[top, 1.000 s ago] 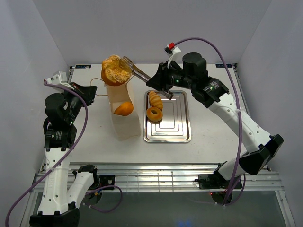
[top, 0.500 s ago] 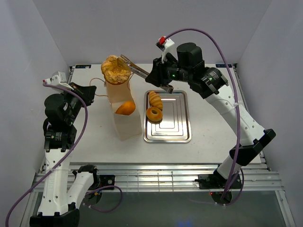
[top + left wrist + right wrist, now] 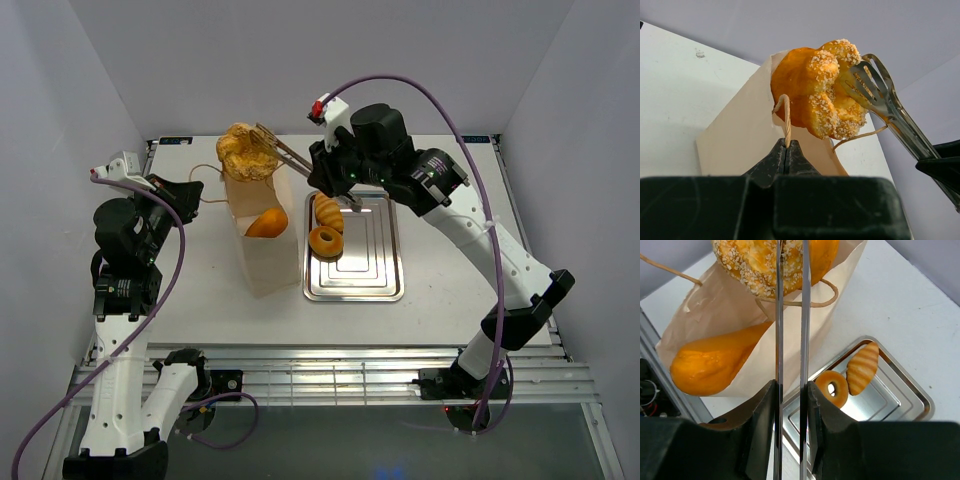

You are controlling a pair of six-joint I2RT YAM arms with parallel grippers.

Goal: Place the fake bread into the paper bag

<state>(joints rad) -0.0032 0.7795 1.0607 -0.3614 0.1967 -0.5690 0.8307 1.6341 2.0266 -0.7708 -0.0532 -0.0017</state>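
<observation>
The paper bag (image 3: 268,262) stands upright on the left half of the table (image 3: 450,290), nearer the far edge than the near one, with its mouth open upward. Just beside it on the right lies the silver tray (image 3: 385,270). The left gripper (image 3: 787,150) reaches in from the table's left edge. Its jaws are pressed together on the thin string handle (image 3: 786,117) at the left rim of the bag, and the loop runs up from between the fingertips. The right gripper (image 3: 790,390) hangs over the far end of the tray, its jaws squeezed in on the two arms of the metal tongs (image 3: 290,153). The tongs reach out leftward toward the bag. Their blades pinch the round crusty bun (image 3: 248,152), seeded and golden, which sits at the far rim of the bag's mouth and is mostly above the paper. Whether the bun touches the rim cannot be told. The second handle loop curves just under the bun on the tongs' side. Inside the bag, the orange end of the baguette (image 3: 266,223) shows in the open mouth, below the bun. On the tray, in its far left corner, the small ridged roll (image 3: 328,211) lies with the ring doughnut (image 3: 325,241) just in front of it, the two close together or touching.
</observation>
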